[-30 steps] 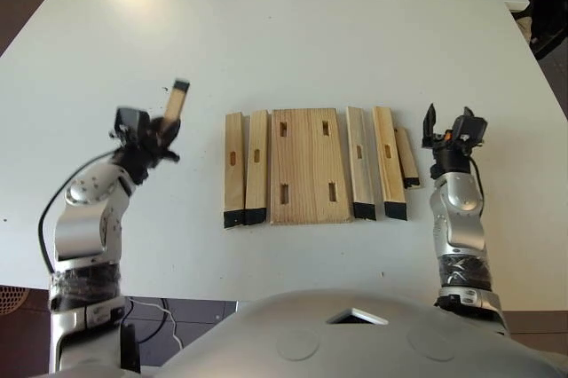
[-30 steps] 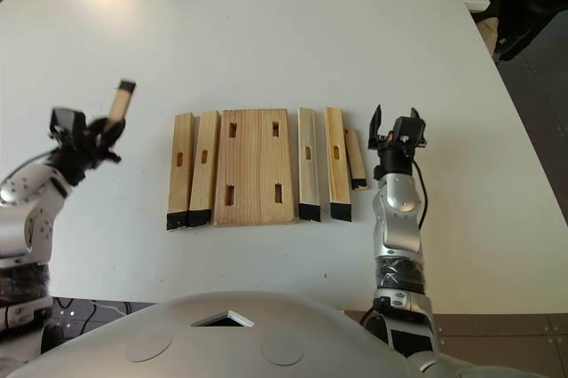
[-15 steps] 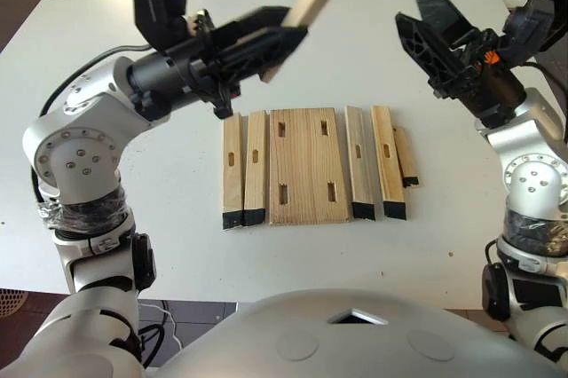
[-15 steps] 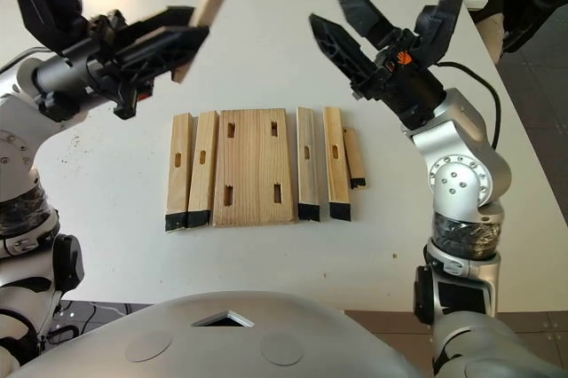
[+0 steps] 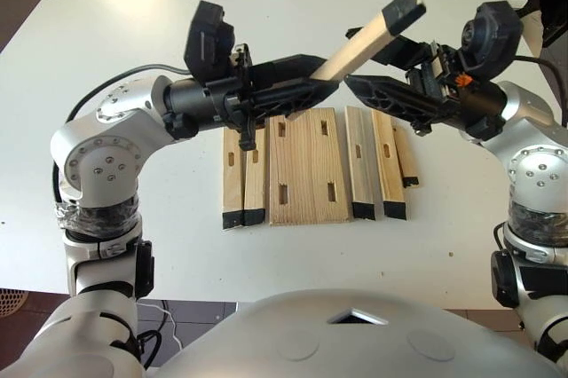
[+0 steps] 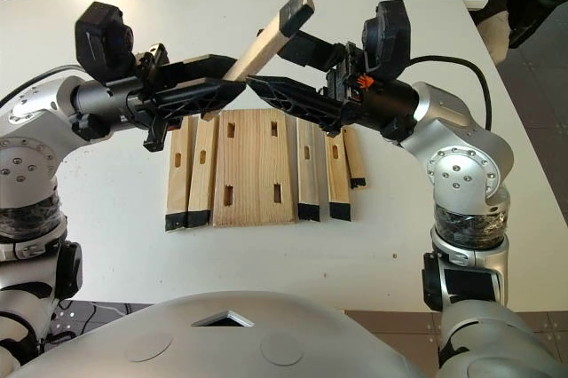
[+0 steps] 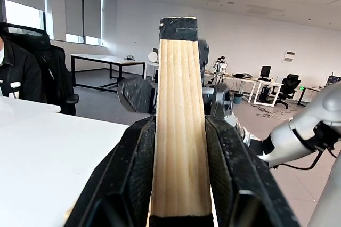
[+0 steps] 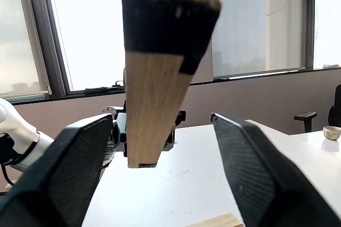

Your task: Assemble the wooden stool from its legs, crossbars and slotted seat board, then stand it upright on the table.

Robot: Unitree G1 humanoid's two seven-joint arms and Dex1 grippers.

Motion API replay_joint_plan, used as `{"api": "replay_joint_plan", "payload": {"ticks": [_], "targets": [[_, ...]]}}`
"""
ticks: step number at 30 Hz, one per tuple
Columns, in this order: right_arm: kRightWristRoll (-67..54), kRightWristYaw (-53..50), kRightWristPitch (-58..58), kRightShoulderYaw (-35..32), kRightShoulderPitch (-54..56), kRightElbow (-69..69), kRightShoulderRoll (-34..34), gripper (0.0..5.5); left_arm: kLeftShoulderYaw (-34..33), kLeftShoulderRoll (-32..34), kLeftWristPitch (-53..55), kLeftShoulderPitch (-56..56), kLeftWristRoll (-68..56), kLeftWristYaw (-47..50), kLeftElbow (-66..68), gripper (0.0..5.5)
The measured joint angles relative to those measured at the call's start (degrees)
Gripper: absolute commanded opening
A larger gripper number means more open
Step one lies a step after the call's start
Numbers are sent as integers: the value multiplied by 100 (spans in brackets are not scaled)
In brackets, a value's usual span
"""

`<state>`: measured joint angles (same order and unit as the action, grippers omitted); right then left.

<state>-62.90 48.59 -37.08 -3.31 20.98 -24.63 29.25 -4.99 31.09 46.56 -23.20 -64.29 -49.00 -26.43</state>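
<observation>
White table (image 5: 106, 59): slotted seat board (image 5: 306, 174) lies flat mid-table, with legs (image 5: 233, 165) flat on either side. Above them, left gripper (image 5: 311, 92) is clenched on a black-tipped wooden bar (image 5: 373, 34) angled up rightward; right gripper (image 5: 364, 67) is spread wide, fingers either side of the bar's tip

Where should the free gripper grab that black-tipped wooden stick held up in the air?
Probably grip the pale black-tipped wooden stick on its free upper half, coming from the robot's right. The left gripper clamps the lower end, and the right gripper's open jaws stand either side of the upper part.
</observation>
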Motion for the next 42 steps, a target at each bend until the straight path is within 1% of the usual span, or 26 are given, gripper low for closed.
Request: {"api": "replay_joint_plan", "payload": {"ticks": [5, 9, 10, 11, 16, 17, 18, 20, 23, 25, 29, 31, 33, 36, 38, 42], "targets": [[30, 207, -114, 88, 3, 10, 76, 216, 50, 23, -64, 53, 132, -122, -9, 130], [110, 394, -125, 108, -9, -7, 185, 175, 90, 40, -144, 86, 264, -244, -6, 130], [122, 412, -128, 110, -17, -6, 202, 150, 101, 50, -170, 104, 297, -282, -6, 130], [145, 439, -129, 111, -31, -6, 232, 137, 123, 63, -224, 135, 346, -353, -6, 130], [246, 614, -153, 122, -132, -11, 283, 132, 256, 161, -420, 230, 571, -594, 1, 130], [279, 641, -153, 127, -138, -18, 286, 132, 265, 181, -435, 244, 577, -618, 3, 166], [310, 657, -152, 134, -145, -19, 286, 132, 269, 195, -430, 252, 577, -621, 9, 174], [537, 680, -108, 145, -167, -9, 310, 132, 299, 248, -349, 263, 690, -570, 116, 212], [860, 677, 39, 157, -206, 38, 315, 131, 501, 283, -452, 291, 1166, -476, 224, 260], [1118, 680, 197, 168, -210, 102, 313, 131, 526, 272, -579, 309, 1423, -411, 301, 288], [1872, 863, 666, 103, -212, 487, 608, 131, 558, 274, -946, 457, 2020, -348, 580, 290], [2300, 1061, 993, 29, -221, 799, 965, 131, 541, 289, -1127, 592, 2269, -336, 766, 290], [2552, 1224, 1210, -25, -229, 1055, 1130, 131, 494, 287, -1229, 669, 2384, -287, 851, 290], [3229, 1682, 1823, -72, -355, 1728, 1669, 131, 303, 218, -1400, 877, 2502, -70, 938, 290], [3621, 2027, 2256, 58, -535, 2077, 1857, 131, 261, 153, -1474, 1037, 2582, 60, 940, 290], [4121, 2463, 2896, 367, -729, 2427, 1896, 131, 307, -33, -1609, 1204, 2723, 232, 926, 290]]}}
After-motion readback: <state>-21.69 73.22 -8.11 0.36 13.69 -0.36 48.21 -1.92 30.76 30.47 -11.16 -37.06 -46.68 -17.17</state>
